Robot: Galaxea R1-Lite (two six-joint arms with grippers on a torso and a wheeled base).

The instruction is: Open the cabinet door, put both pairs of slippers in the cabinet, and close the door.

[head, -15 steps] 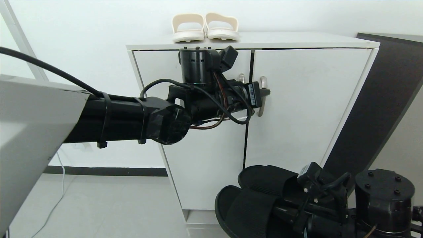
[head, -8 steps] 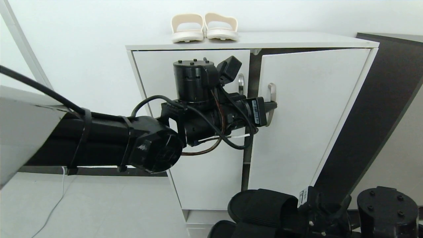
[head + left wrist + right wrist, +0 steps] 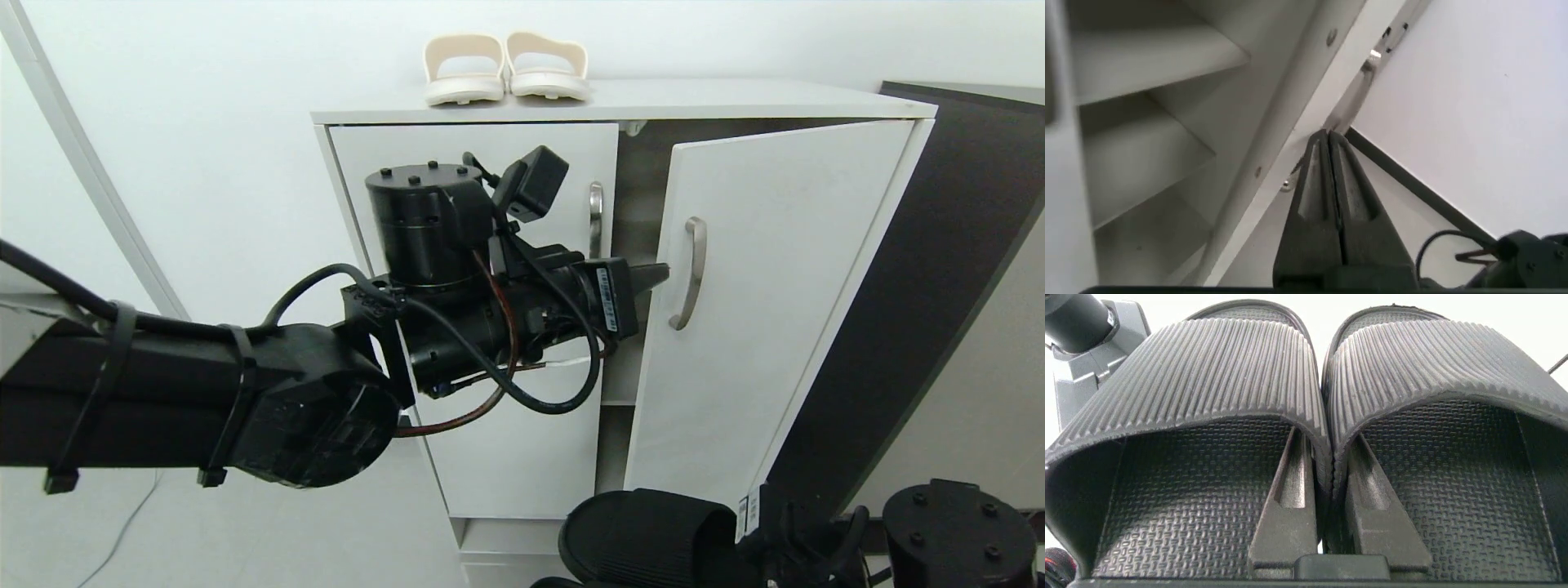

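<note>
At the cabinet [image 3: 735, 100], the right door [image 3: 775, 286] has swung wider, drawn by the left gripper [image 3: 657, 273], fingers pressed together; the right gripper [image 3: 1325, 453], clamping the black slippers [image 3: 1233, 384] below, can likely load soon.

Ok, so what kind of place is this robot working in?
Probably a home entryway, or a room set up like one. A white shoe cabinet stands against a plain wall with shelves inside, cream slippers sit on its top, and the right gripper holds black slippers.
</note>
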